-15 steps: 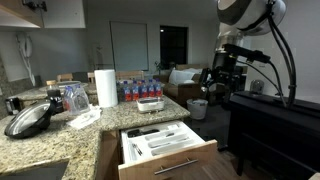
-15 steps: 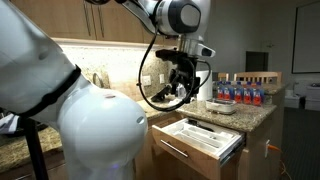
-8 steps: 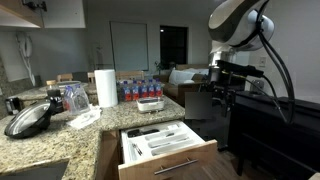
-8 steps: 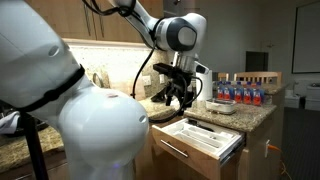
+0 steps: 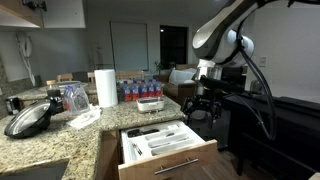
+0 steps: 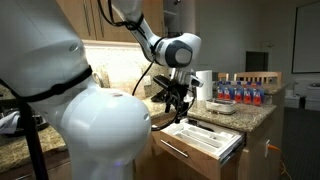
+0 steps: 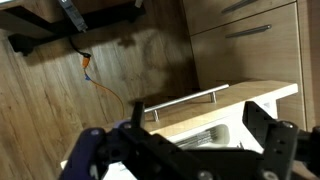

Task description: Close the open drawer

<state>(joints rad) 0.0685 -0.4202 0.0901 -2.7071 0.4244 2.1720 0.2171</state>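
Note:
The drawer (image 5: 168, 160) stands pulled out under the granite counter. It has a light-brown wooden front, a silver bar handle (image 5: 176, 163) and a white inside with a cutlery tray (image 5: 158, 138). It also shows in an exterior view (image 6: 205, 140). My gripper (image 5: 203, 108) hangs just beyond the drawer's far corner, above its level, and also shows in an exterior view (image 6: 175, 103). In the wrist view the gripper (image 7: 195, 115) is open and empty. Its two dark fingers (image 7: 265, 128) stand wide apart above the drawer front (image 7: 170, 112) and the handle (image 7: 190, 100).
On the granite counter (image 5: 60, 140) stand a paper towel roll (image 5: 105, 87), several water bottles (image 5: 140, 88), a small tray (image 5: 150, 103) and a dark pan (image 5: 30, 118). Closed wood cabinet fronts (image 7: 245, 45) lie beside the drawer. An orange cable (image 7: 92, 72) lies on the floor.
The arm has come down and moved in towards the open drawer; the gripper is lower and nearer the drawer's far corner. The drawer has not moved.

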